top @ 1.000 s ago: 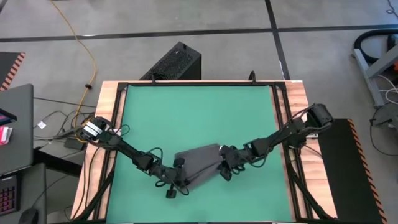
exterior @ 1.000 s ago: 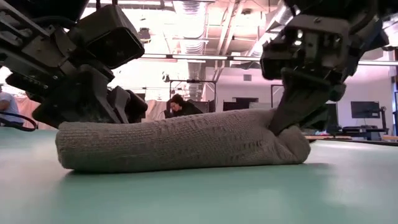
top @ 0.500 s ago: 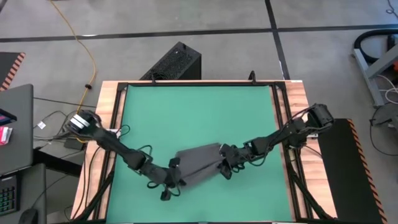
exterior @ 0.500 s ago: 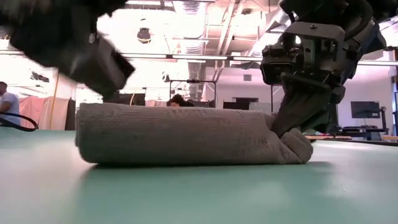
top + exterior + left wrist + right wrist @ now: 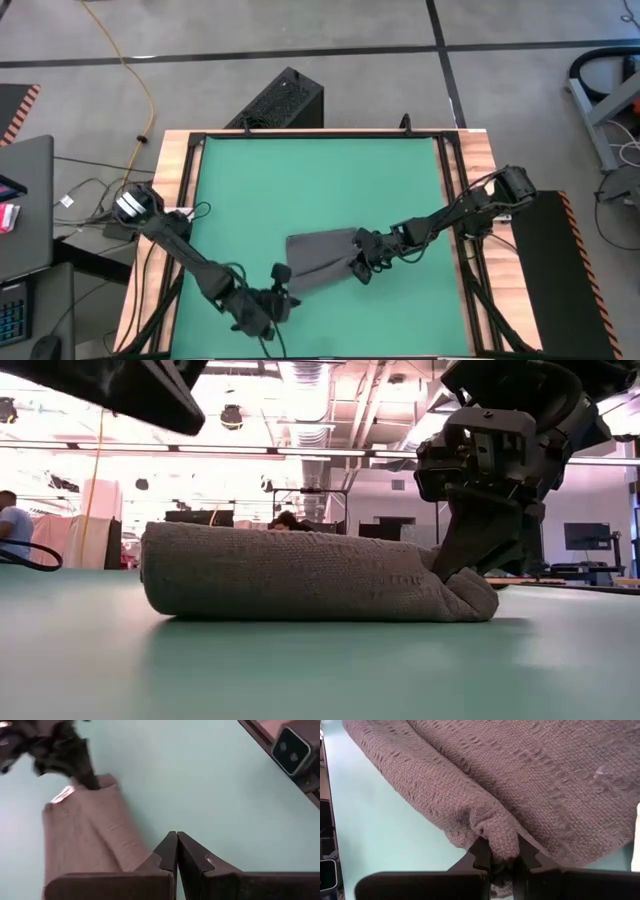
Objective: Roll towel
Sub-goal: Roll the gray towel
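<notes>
The dark grey towel (image 5: pixel 318 260) lies as a thick roll on the green table top, near the front edge at the middle; the low view shows the towel (image 5: pixel 300 575) resting along its whole underside. My right gripper (image 5: pixel 358 268) stands at the roll's right end, shut on it. My left gripper (image 5: pixel 282 292) hangs shut above the table just near-left of the roll, clear of the cloth; in its wrist view the left gripper (image 5: pixel 176 847) points past the towel (image 5: pixel 85 840). My right gripper pinches a bunched fold (image 5: pixel 501 842) at the roll's right end between its two fingers (image 5: pixel 481 851). The right gripper (image 5: pixel 455 570) comes slanting down from above and from the table's right. The towel stays lying on the table, pressed low at that end (image 5: pixel 470 595).
A wooden frame (image 5: pixel 180 200) rims the green mat, which lies bare toward the far edge (image 5: pixel 320 170). A black box (image 5: pixel 282 100) stands on the floor beyond the far edge. The low camera (image 5: pixel 295 747) sits on the rim. People (image 5: pixel 12 525) are in the room behind.
My left gripper, shut throughout, has risen from the roll's left end and drawn back toward the near-left, rolling its wrist. The towel's left end has pulled in toward the right, so the roll looks shorter and thicker. My right gripper has kept its hold.
</notes>
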Motion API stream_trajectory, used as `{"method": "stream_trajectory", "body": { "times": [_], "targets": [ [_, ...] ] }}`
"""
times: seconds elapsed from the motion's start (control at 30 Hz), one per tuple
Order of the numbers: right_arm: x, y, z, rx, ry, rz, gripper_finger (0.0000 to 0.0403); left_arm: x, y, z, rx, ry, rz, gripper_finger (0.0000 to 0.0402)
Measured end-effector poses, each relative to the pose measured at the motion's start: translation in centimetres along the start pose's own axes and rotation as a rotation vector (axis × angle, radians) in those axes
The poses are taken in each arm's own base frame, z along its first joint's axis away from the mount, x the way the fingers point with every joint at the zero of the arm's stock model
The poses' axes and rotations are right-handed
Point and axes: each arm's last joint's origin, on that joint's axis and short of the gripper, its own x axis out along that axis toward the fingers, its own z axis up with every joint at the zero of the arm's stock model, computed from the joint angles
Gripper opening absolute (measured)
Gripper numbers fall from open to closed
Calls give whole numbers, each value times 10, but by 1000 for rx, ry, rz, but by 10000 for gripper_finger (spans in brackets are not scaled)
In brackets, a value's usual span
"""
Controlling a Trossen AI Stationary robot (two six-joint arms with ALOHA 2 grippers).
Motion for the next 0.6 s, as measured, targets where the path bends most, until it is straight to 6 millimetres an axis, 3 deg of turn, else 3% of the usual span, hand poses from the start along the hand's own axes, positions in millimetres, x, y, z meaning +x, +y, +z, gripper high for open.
{"method": "stream_trajectory", "body": {
  "times": [0.3, 0.6],
  "targets": [
    [0, 2, -3, -27, -10, -2, 50, 33, -25, -22, 117, 193, 31, 0],
    [0, 3, -4, -53, -11, -2, 50, 39, -11, -30, 208, 265, 200, 0]
  ]
}}
